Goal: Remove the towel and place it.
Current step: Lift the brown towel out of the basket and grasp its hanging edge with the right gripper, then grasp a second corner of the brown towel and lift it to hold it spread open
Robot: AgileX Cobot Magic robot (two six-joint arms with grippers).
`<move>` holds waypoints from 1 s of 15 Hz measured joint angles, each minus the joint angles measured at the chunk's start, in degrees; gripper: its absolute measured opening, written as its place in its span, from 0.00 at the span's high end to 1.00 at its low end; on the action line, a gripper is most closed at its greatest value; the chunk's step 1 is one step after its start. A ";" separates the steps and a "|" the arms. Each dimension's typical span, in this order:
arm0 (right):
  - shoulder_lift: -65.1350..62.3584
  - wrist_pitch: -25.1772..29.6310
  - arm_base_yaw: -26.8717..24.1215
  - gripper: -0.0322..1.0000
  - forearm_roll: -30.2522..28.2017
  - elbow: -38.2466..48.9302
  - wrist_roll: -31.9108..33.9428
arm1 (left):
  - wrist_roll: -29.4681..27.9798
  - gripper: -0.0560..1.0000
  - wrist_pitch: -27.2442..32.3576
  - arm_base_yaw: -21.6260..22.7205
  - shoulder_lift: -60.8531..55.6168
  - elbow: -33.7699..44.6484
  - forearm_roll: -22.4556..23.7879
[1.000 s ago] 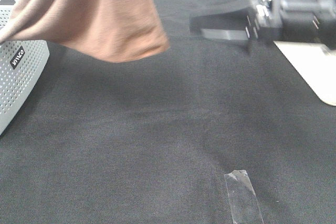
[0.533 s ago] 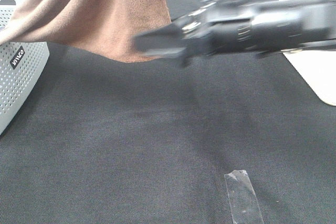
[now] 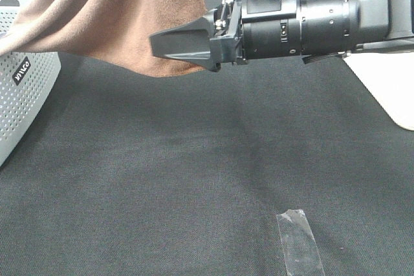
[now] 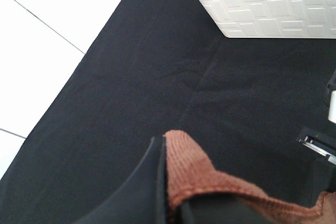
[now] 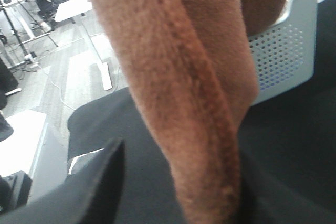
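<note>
The towel (image 3: 123,17) hangs above the black table (image 3: 194,159), one end seemingly across the rim of the white basket (image 3: 29,88). The left gripper (image 4: 164,182) is clamped tight on a fold. The right gripper (image 3: 158,44) stands part-open about the hanging edge, its one visible finger (image 5: 94,182) in front of the cloth. Risk: jaws closing shallow catch only the hem, which slips free; the trailing end may drag the basket.

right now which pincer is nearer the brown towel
Left. The left pincer is shut on a fold of the towel, so it is touching it. The right pincer has its tips at the towel's hanging lower edge; whether it touches the cloth is unclear.
</note>
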 joint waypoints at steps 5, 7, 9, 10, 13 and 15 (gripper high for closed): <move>0.00 -0.92 0.00 0.97 -4.70 0.00 0.11 | 0.00 0.95 0.00 0.00 0.00 0.00 0.23; 0.00 -0.80 0.00 0.97 -4.93 0.00 0.11 | 0.00 0.95 0.00 0.00 0.00 0.00 0.23; 0.00 -1.03 0.00 0.97 -3.90 0.00 1.72 | -0.17 0.95 0.00 0.00 0.00 0.00 0.23; 0.00 -2.12 0.00 0.97 -3.67 0.00 4.30 | -0.17 0.95 0.00 0.00 0.00 0.00 0.23; -1.38 -6.76 0.00 0.97 -11.57 -2.69 25.27 | 0.69 0.95 4.35 0.00 0.23 0.00 4.35; -4.01 -7.68 -0.06 0.97 -29.11 -9.80 46.93 | 0.74 0.95 6.53 0.00 1.09 0.00 7.56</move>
